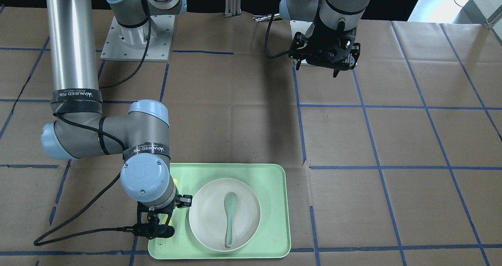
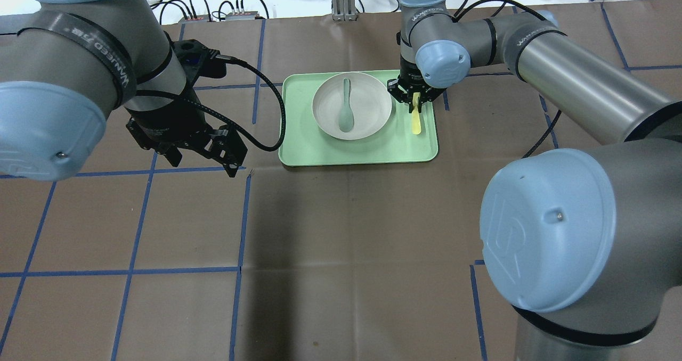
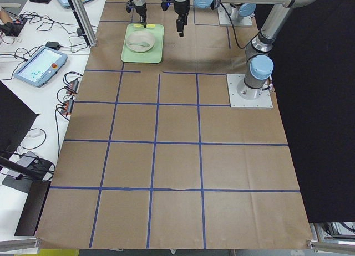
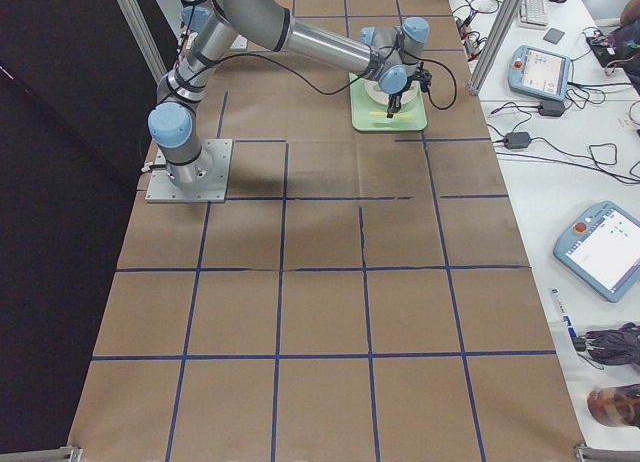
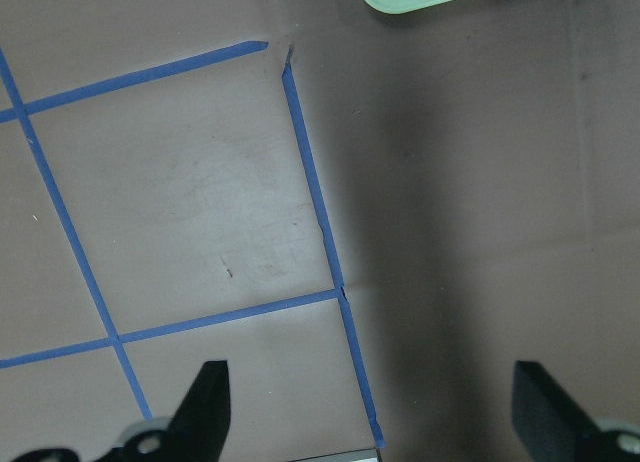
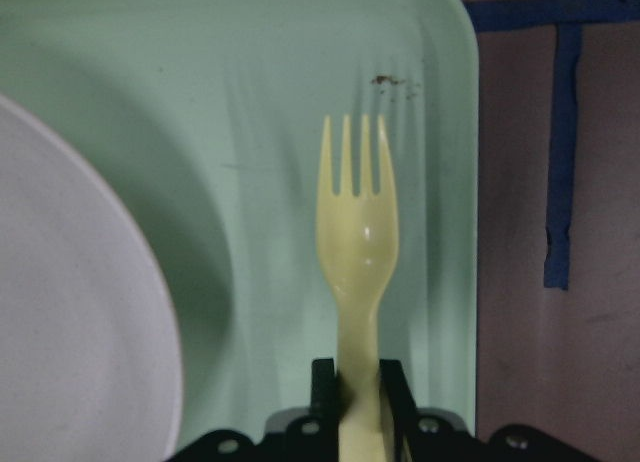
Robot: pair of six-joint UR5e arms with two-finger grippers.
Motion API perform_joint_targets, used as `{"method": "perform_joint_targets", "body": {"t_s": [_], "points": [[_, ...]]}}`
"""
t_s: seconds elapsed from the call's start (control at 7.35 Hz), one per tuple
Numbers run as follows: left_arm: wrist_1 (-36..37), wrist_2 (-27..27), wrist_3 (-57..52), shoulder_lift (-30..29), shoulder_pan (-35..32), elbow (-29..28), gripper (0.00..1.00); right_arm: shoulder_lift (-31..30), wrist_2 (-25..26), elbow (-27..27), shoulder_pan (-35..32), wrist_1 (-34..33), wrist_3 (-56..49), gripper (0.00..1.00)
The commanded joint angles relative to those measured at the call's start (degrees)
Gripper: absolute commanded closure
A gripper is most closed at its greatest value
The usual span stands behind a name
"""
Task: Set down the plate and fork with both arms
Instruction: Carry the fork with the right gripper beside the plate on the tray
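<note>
- Fork (image 2: 416,122), overhead view: it lies along the strip of the mint-green tray (image 2: 373,148) on the robot's right, just beside the plate (image 2: 326,111) and clear of it. You can't tell whether it rests on the tray or is lifted. The right gripper (image 2: 415,103) sits over its tine end. A grey-green spoon (image 2: 346,108) lies inside the plate, bowl end toward the robot.
- Same view: the left gripper (image 2: 202,166) hangs over bare brown paper (image 2: 346,233), well apart from the tray. Its black cable (image 2: 266,92) loops close to the tray's edge.
- Front view: the right arm's wrist blocks most of the fork, and only yellow bits show. The plate is round, shallow and off-white with a raised rim, mid-tray.
- Left wrist view: the fingers (image 5: 205,407) are spread wide with nothing between them. Below you see matte paper, blue tape (image 5: 315,212) and one tray corner.
- Right wrist view: the right gripper's fingers pinch the fork's handle from both sides. Four short tines point at the tray's rounded corner. The plastic is smooth and glossy, and brown specks (image 6: 395,82) sit past the tines.
- Side views: too small for you to judge grip.
</note>
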State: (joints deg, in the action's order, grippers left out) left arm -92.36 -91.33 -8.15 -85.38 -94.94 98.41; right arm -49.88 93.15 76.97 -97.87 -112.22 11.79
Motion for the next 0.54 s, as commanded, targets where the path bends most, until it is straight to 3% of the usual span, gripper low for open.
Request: {"method": "perform_joint_targets", "body": {"t_s": [0.0, 0.27, 0.41], "points": [[-0.01, -0.16, -0.02, 0.12, 0.01, 0.03, 0.00, 0.57, 0.02, 0.02, -0.04, -0.10, -0.10, 0.78], [-0.01, -0.16, 0.06, 0.39, 0.01, 0.03, 0.00, 0.49, -0.07, -0.33, 0.05, -0.10, -0.28, 0.01], [0.08, -0.07, 0.06, 0.04, 0.01, 0.03, 0.00, -0.30, -0.16, -0.51, 0.48, -0.02, -0.45, 0.00]]}}
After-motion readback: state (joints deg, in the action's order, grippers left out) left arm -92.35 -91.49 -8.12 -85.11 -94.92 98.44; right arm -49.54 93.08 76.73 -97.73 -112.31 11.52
